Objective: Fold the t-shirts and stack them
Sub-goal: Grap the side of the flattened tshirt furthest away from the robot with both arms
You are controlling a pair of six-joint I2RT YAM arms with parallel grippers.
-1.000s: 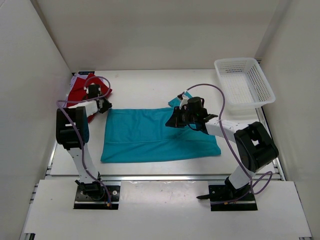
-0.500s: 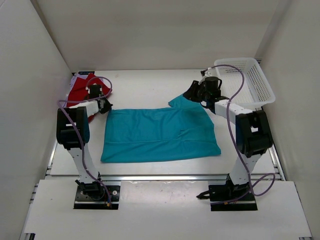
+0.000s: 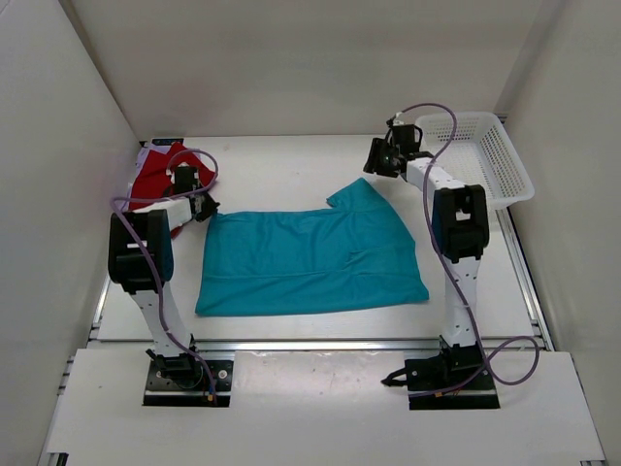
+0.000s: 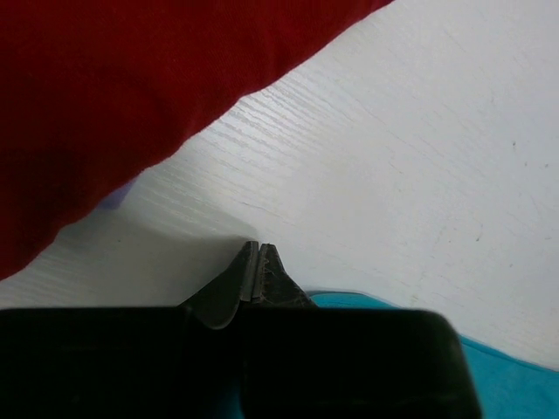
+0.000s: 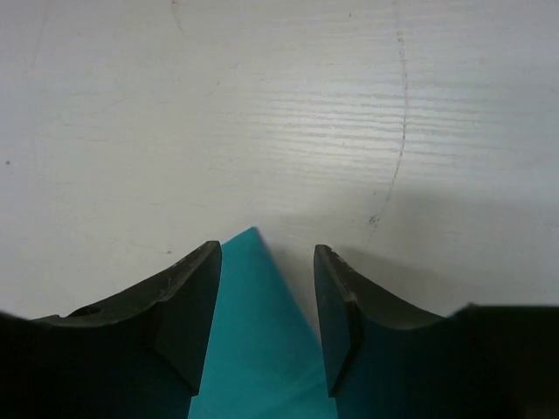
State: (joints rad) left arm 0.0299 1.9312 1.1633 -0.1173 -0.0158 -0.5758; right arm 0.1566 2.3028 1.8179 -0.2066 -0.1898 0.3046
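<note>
Top external view: the teal shirt (image 3: pixel 310 257) is seen spread flat in the middle of the bench (image 3: pixel 281 160), between the two arms. One sleeve is stuck out at its far right corner. The red shirt (image 3: pixel 155 180) is bunched in a heap at the far left of the bench, near the teal shirt's far left corner. A white basket (image 3: pixel 485 160) is set at the far right.

The left end effector (image 3: pixel 207 206) is placed at the far left corner of the teal shirt, between the two shirts. In the left wrist view its fingers (image 4: pixel 253 266) are pressed tight together, with the tips down on the bench. Teal cloth is seen just beside them. Whether any cloth is caught between them cannot be told. The red shirt is seen across the top of that view, and a small bit of lavender cloth (image 4: pixel 112 201) is seen at its edge.

The right end effector (image 3: pixel 378 160) is held out far, just beside the basket and apart from the teal sleeve. In the right wrist view its fingers (image 5: pixel 188 305) are part open. The pointed tip of the teal shirt is seen on the bench between them, and it is not gripped.
</note>
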